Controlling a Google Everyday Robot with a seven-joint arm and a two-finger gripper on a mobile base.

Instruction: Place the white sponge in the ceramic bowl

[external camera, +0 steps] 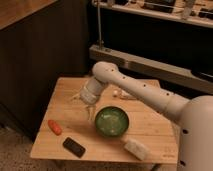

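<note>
Near the table's (150, 126) front edge lie the white sponge (136, 148), right, and a black slab (74, 147), left. An orange object (55, 127) sits slightly farther back. The ceramic bowl (111, 121) stands mid-table, just behind the sponge. Beyond its left rim hovers the hand (86, 102); its fingers are spread

Your tool (88, 105) hangs at ten o'clock of the round glossy green ceramic bowl (111, 121); the small off-white sponge block (136, 148) lies at its five o'clock.

green bowl (111, 123), off-white sponge (136, 148), black slab (74, 146), orange item (54, 127), pale end effector (89, 106) over table (147, 125)
</note>
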